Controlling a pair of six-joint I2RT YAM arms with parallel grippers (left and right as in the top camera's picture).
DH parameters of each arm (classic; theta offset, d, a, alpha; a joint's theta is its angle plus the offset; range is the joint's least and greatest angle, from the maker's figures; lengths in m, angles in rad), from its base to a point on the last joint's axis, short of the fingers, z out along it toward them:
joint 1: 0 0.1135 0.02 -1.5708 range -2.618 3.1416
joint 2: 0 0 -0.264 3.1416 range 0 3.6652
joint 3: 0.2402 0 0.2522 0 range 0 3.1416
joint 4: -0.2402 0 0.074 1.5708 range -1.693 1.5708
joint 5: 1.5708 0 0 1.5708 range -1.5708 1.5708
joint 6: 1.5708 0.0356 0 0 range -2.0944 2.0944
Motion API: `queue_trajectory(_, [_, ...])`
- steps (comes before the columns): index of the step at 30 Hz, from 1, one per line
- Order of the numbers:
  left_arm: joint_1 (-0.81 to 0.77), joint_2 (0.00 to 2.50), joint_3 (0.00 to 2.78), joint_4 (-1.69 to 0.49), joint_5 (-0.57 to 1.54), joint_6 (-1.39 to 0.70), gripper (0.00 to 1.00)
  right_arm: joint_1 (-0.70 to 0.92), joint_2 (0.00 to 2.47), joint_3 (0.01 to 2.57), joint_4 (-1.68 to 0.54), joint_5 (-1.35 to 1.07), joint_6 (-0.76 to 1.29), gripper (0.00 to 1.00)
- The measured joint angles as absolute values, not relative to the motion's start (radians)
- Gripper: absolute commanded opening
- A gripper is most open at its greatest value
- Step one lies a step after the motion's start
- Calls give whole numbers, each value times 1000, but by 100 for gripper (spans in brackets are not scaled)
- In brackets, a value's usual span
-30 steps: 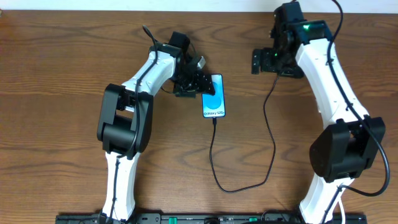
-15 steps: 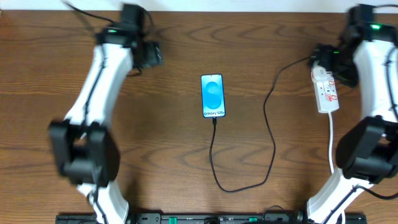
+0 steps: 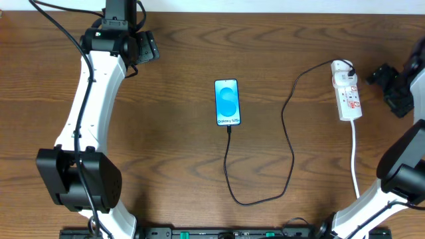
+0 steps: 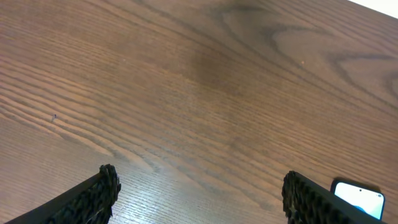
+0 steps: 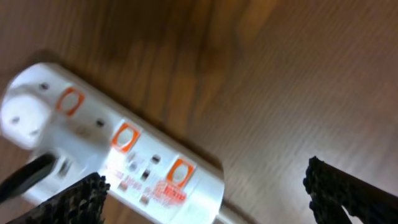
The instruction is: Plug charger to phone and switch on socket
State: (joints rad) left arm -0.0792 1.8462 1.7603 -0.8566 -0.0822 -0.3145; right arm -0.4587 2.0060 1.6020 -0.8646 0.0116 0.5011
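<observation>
Because both pairs of jaws stood wide open and empty, the left pair far off at the back corner of the surface (image 3: 166, 146) and the right pair near the socket (image 3: 348, 96), nothing steadied the strip. A press on one of its red switches could have slid or tipped it and tugged the charger (image 3: 225, 159), whose tip met the bottom edge of the phone (image 3: 227, 101) at mid-surface. Whether that tip sat fully home, or any switch was on, could not be told.
</observation>
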Motion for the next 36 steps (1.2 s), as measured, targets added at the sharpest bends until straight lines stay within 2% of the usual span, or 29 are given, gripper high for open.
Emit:
queue_trajectory(5, [-79, 1846, 1760, -857, -85, -315, 86, -459, 2006, 1508, -780, -17, 514, 99])
queue_trajectory(12, [-79, 1846, 1760, -857, -85, -315, 86, -459, 2009, 1502, -705, -43, 551, 99])
queue_trajectory(20, [-79, 1846, 1760, -857, -85, -315, 86, -459, 2117, 1506, -678, -67, 601, 99])
queue_trajectory(36, [-79, 1846, 1760, -857, -85, -315, 86, -454, 2125, 1511, -650, -105, 636, 99])
